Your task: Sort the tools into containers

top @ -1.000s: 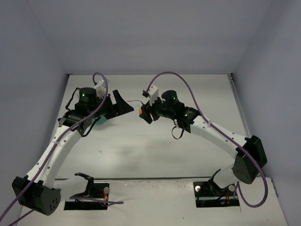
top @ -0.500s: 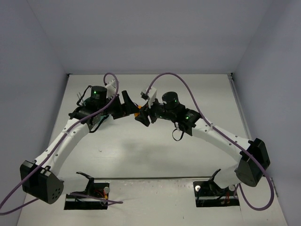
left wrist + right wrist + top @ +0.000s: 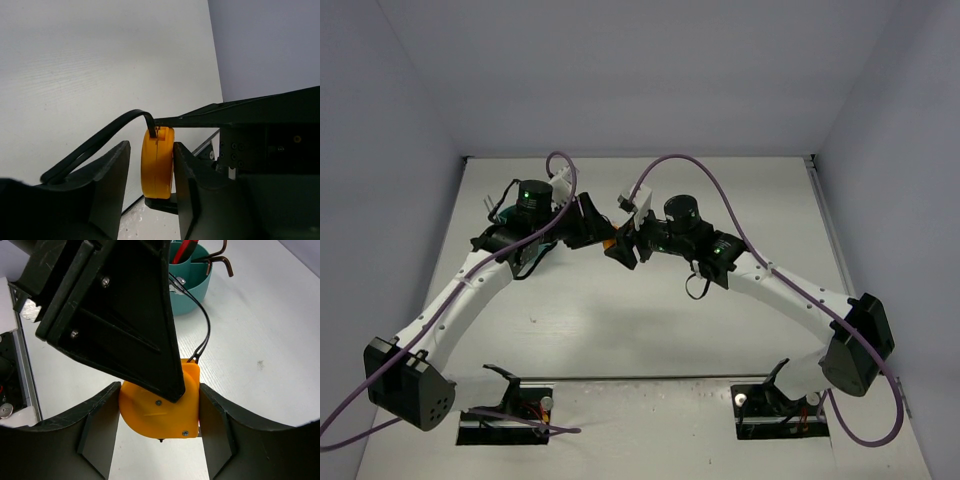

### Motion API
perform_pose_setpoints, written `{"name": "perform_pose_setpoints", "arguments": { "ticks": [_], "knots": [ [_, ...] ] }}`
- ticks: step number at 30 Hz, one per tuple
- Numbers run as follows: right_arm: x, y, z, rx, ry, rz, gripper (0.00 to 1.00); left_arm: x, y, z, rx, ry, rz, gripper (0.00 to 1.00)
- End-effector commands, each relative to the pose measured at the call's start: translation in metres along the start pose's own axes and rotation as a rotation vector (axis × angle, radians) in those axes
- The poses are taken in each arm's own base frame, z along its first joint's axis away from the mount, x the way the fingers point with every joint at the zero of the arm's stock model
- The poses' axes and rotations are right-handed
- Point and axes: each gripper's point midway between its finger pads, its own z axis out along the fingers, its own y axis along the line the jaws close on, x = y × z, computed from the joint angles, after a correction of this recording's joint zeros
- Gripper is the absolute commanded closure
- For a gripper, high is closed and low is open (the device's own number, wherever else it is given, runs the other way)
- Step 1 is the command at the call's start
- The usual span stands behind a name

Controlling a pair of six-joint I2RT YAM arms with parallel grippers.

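An orange flat-cased tool [image 3: 150, 415], like a tape measure with a black cord loop, hangs in mid-air over the middle of the table [image 3: 620, 320]. My right gripper [image 3: 159, 390] is shut on its two edges. My left gripper [image 3: 151, 146] straddles the tool's [image 3: 157, 165] flat faces: one finger [image 3: 182, 170] touches it, the other stands a little off. In the top view both grippers, left [image 3: 603, 235] and right [image 3: 620, 245], meet at the tool [image 3: 611, 243]. The teal container [image 3: 192, 285] holds dark hex keys [image 3: 220, 257] and a red handle [image 3: 185, 250].
Grey walls close the table on the left, back and right. Purple cables [image 3: 670, 160] arch over both arms. The teal container is almost wholly hidden under the left arm [image 3: 470, 290] in the top view. The arm bases [image 3: 780, 400] stand at the near edge.
The left arm swung right until its gripper met the right one. Its jaws narrowed around the orange tool. The right gripper shifted slightly left, still holding the tool.
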Motion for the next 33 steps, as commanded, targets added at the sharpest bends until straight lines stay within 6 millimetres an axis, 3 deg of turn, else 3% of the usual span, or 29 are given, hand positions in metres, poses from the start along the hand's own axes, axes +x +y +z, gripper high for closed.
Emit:
{"name": "perform_pose_setpoints", "arguments": {
  "ticks": [1, 3, 4, 7, 10, 14, 19, 28, 33],
  "knots": [
    [-0.041, 0.009, 0.001, -0.032, -0.134, -0.04, 1.0, -0.016, -0.025, -0.005, 0.068, -0.054, 0.037, 0.75],
    [-0.04, 0.009, 0.001, -0.032, -0.133, -0.039, 1.0, -0.016, -0.026, -0.005, 0.07, -0.052, 0.037, 0.85],
    [-0.04, 0.008, 0.001, -0.028, -0.135, -0.04, 1.0, -0.016, -0.026, -0.006, 0.071, -0.053, 0.037, 0.96],
    [-0.038, 0.008, 0.0, -0.027, -0.131, -0.038, 0.86, -0.018, -0.027, -0.007, 0.071, -0.062, 0.039, 1.0],
    [-0.034, 0.007, 0.001, -0.021, -0.121, -0.033, 0.53, -0.02, -0.029, -0.01, 0.071, -0.078, 0.055, 1.0],
    [-0.025, 0.002, -0.003, 0.003, -0.108, -0.029, 0.29, -0.028, -0.025, -0.015, 0.025, -0.113, 0.085, 1.0],
    [-0.01, -0.008, -0.014, 0.037, -0.083, -0.003, 0.18, -0.042, -0.012, -0.024, -0.091, -0.15, 0.145, 1.0],
    [0.019, -0.037, -0.043, 0.225, -0.043, 0.076, 0.09, -0.123, 0.053, -0.077, -0.63, -0.433, 0.237, 1.0],
    [0.048, -0.039, -0.048, 0.264, 0.007, 0.123, 0.08, -0.151, 0.079, -0.075, -0.795, -0.436, 0.313, 1.0]
  ]
}}
